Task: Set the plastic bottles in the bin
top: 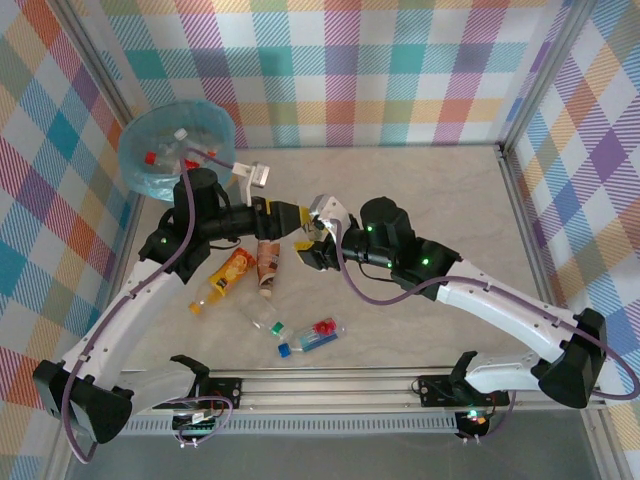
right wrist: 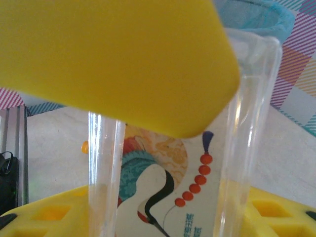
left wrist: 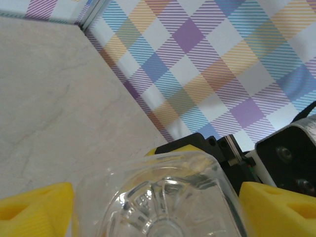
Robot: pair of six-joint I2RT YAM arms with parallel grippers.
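Note:
A clear plastic bottle (top: 325, 208) with a white crane label hangs above the table's middle between both grippers. My right gripper (top: 318, 240) is shut on the bottle (right wrist: 168, 187), whose sides press its yellow fingers (right wrist: 276, 212). My left gripper (top: 300, 215) meets it from the left. Its yellow fingers (left wrist: 34, 207) lie against both sides of the bottle's base (left wrist: 168, 197). The bin (top: 135, 150), lined in light blue, stands at the far left with several bottles inside. Loose on the table lie an orange bottle (top: 225, 280), a brown one (top: 268, 262) and a clear one (top: 262, 318).
A red-labelled bottle with a blue cap (top: 310, 338) lies near the front rail (top: 330, 385). Checked walls close in the left, back and right sides. The bin's blue rim (right wrist: 256, 15) appears behind the held bottle in the right wrist view.

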